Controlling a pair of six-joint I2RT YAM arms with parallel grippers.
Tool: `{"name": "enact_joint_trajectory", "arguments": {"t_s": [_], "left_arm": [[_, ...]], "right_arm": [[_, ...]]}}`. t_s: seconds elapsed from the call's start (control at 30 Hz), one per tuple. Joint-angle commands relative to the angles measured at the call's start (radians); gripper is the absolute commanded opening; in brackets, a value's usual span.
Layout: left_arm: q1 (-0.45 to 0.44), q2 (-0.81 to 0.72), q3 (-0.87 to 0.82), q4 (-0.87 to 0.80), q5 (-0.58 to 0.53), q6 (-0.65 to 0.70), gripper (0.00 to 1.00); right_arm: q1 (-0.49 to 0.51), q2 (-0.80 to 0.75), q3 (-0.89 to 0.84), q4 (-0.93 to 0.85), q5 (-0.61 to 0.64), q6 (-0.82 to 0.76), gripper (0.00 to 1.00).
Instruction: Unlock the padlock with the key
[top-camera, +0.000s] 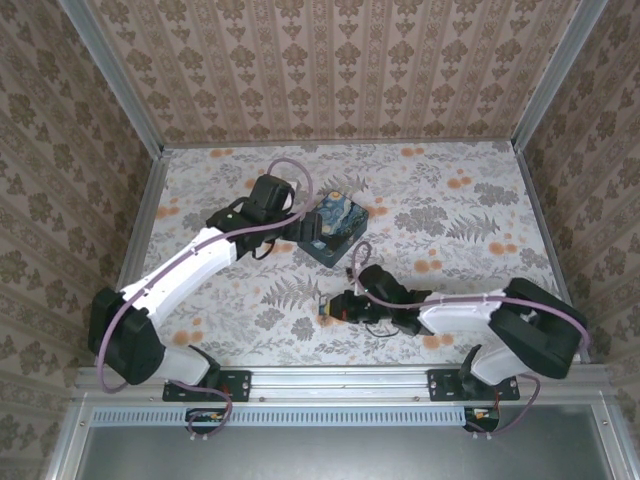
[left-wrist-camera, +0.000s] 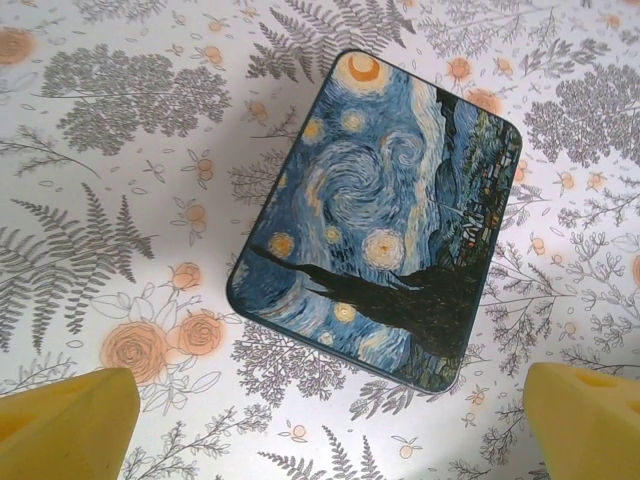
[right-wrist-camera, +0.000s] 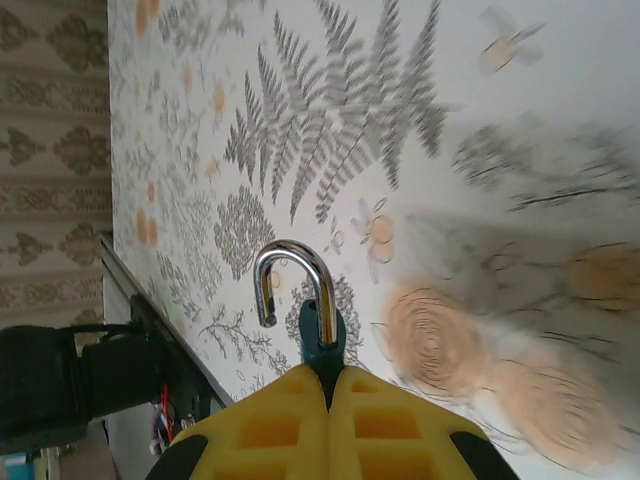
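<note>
One tiny dark teal padlock (right-wrist-camera: 322, 345), its silvery shackle (right-wrist-camera: 295, 275) loose at one end in the right wrist view, sits clenched in the right tool (right-wrist-camera: 328, 378) over the floral tabletop (right-wrist-camera: 480, 90). At its 12 o'clock from above, one blue-and-yellow starry-night box (top-camera: 336, 228) lies beneath the left tool (left-wrist-camera: 322, 425), whose yellow fingers (left-wrist-camera: 70, 425) are spread wide, grasping nothing.

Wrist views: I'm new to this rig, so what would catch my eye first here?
The starry-night box lies flat on the floral table, below the open left hand. The right hand pinches the tiny teal padlock, its silver shackle jutting out with one end free.
</note>
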Motion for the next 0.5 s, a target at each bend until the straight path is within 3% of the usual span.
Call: {"name": "enact_joint_trajectory", "arguments": {"t_s": [0.0,0.23,0.33,0.47], "left_arm": [[0.014,-0.034,-0.034,-0.051,0.001,-0.019,1.00],[0.019,-0.085,-0.093,-0.046,0.013,-0.044,1.00],[0.019,-0.096,-0.111,-0.042,0.015,-0.050,1.00],[0.020,-0.104,-0.124,-0.039,0.014,-0.056,1.00]], "right_arm": [[0.021,0.083,0.036,0.175,0.020,0.074,0.00],[-0.035,0.138,-0.012,0.202,0.075,0.074,0.00],[-0.078,0.130,-0.031,0.167,0.081,0.058,0.13],[-0.152,0.108,-0.064,0.140,0.066,0.041,0.40]]}}
